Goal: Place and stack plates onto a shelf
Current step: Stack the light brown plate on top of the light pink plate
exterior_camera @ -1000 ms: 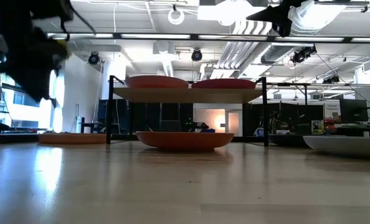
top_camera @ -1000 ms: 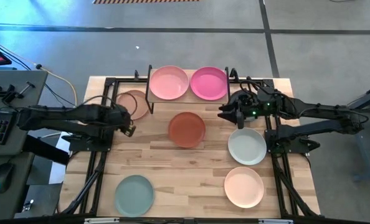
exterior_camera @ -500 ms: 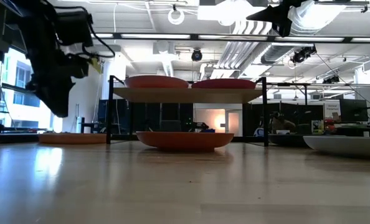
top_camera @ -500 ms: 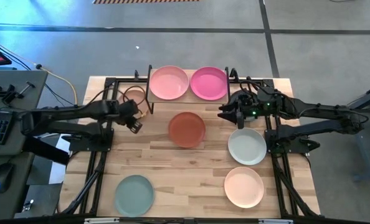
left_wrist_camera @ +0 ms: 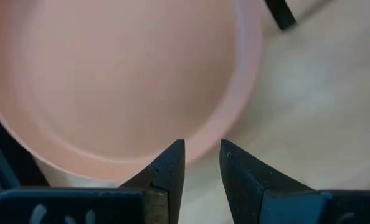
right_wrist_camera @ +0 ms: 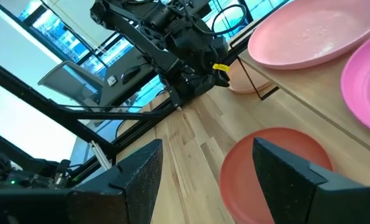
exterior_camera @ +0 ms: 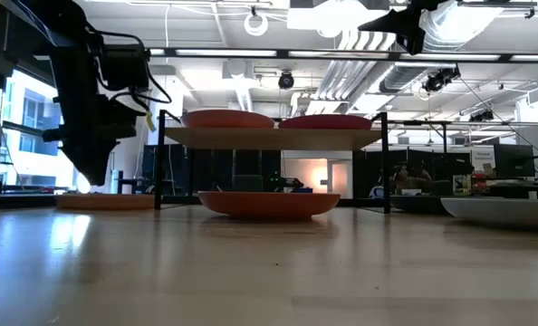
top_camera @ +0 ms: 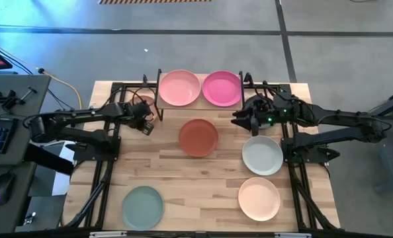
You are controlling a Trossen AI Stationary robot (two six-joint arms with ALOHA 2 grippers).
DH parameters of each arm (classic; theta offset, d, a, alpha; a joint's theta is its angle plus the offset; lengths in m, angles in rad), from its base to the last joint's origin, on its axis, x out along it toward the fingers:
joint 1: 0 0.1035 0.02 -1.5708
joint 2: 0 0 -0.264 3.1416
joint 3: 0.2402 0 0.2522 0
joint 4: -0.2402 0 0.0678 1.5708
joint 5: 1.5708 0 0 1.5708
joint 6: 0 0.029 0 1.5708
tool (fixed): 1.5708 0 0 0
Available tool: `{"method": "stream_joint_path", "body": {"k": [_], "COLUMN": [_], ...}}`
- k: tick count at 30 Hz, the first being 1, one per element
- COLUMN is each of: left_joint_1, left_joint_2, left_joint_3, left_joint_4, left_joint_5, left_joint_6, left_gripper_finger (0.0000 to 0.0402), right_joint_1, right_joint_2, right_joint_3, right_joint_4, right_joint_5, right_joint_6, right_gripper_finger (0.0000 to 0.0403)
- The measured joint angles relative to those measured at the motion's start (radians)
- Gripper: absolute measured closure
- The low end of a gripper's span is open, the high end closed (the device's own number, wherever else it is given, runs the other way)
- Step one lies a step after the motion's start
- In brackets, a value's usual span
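Left gripper (left_wrist_camera: 200, 163): your fingers stand slightly apart, straddling the near rim of the peach plate (left_wrist_camera: 119, 81), not yet clamped.
Peach plate: on the table beside the shelf (top_camera: 158, 102).
Right gripper (right_wrist_camera: 203, 171): your fingers spread wide, hovering right of the shelf, holding nothing.

floor (top_camera: 342, 39): grey concrete | ceiling lights (exterior_camera: 255, 23): on | windows (exterior_camera: 33, 127): bright

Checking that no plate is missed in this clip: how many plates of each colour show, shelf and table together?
Light pink plate, on the shelf: 1
Magenta plate, on the shelf: 1
Terracotta plate: 1
Peach plate under the left gripper: 1
Pale grey-white plate: 1
Cream plate: 1
Sage green plate: 1
Dark grey plate under the right gripper: 1
Total: 8
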Motion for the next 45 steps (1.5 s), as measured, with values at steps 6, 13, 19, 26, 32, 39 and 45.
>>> {"method": "stream_joint_path", "body": {"k": [6, 13, 19, 26, 32, 39, 45], "left_joint_1": [0.006, -0.001, -0.018, 0.010, 0.035, 0.037, 0.037], "left_joint_2": [-0.016, -0.016, -0.016, -0.016, -0.016, -0.016, 0.009], "left_joint_3": [0.000, -0.003, -0.014, 0.022, 0.045, 0.045, 0.045], "left_joint_4": [0.069, 0.066, 0.083, 0.080, 0.022, -0.019, -0.019], "left_joint_5": [-0.135, -0.252, -0.204, -0.057, -0.041, -0.066, -0.020], "left_joint_6": [-0.135, -0.308, -0.234, -0.069, -0.003, 0.018, 0.026], "left_gripper_finger": [0.0369, 0.0400, 0.0401, 0.0397, 0.0362, 0.0297, 0.0256], "right_joint_1": [0.000, 0.000, 0.000, 0.000, 0.000, 0.000, 0.000], "right_joint_2": [0.000, 0.000, 0.000, 0.000, 0.000, 0.000, 0.000], "right_joint_3": [0.000, 0.000, 0.000, 0.000, 0.000, 0.000, 0.000], "right_joint_4": [0.000, 0.000, 0.000, 0.000, 0.000, -0.001, 0.000], "right_joint_5": [0.000, 0.000, 0.000, 0.000, 0.000, 0.000, 0.000], "right_joint_6": [0.000, 0.018, 0.019, 0.002, 0.000, 0.000, 0.000], "right_gripper_finger": [0.0174, 0.0174, 0.0174, 0.0174, 0.0174, 0.0174, 0.0174]}}
